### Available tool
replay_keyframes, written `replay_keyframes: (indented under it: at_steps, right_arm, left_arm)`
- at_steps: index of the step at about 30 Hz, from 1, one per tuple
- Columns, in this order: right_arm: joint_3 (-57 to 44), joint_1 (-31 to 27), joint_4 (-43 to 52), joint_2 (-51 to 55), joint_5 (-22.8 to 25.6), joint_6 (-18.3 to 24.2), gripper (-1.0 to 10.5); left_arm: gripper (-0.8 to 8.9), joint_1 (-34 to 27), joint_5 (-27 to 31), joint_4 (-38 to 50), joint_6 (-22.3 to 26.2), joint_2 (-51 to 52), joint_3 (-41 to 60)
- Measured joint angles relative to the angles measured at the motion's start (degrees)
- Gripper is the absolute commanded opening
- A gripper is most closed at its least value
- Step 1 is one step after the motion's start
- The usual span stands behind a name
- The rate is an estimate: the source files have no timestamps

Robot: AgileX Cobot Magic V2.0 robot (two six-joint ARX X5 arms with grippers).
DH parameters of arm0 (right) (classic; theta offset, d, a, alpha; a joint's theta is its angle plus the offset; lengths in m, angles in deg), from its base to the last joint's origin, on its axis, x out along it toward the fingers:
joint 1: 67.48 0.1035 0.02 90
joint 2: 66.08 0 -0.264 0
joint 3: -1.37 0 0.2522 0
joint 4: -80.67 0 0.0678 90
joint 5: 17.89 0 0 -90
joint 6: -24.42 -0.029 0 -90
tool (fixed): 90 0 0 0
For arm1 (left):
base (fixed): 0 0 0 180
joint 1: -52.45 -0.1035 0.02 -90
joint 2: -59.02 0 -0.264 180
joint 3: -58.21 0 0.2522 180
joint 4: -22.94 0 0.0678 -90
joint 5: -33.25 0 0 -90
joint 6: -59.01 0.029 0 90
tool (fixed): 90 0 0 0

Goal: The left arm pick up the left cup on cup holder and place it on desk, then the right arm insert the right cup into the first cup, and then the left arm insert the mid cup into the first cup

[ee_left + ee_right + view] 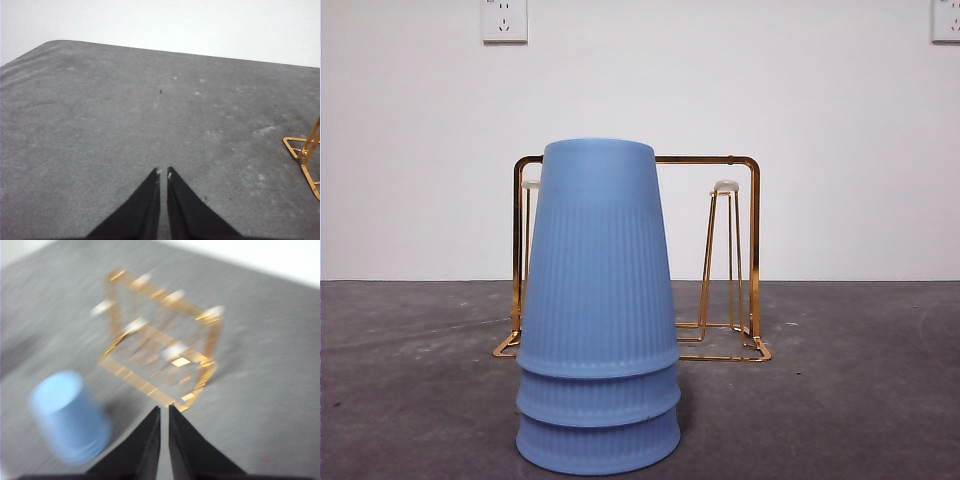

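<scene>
3 blue cups (597,320) sit nested upside down in the front view's lower centre on the bench (840,380), so stacking looks finished. The cup holder (740,260) behind is bare. Left pincer (163,173) and right pincer (164,409) are clenched, empty.

The left tool (163,172) hangs with its jaws nearly touching; the right tool (164,408) likewise, both empty.

Left pincer (163,174), right pincer (164,409): matte black, two tapering pointed jaws each.
</scene>
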Motion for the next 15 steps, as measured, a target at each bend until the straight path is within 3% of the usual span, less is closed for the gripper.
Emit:
replay_keyframes:
  at_steps: [8, 15]
  right_arm:
    - [-21.57, -26.21, 15.21, 17.11, -1.01, 8.52, 0.2]
    - [-43.93, -37.40, 32.41, 30.38, -2.54, 11.21, 0.2]
  left_arm:
    - [0.21, 0.00, -0.02, 0.00, 0.00, 0.00, 0.00]
    - [0.21, 0.00, -0.02, 0.00, 0.00, 0.00, 0.00]
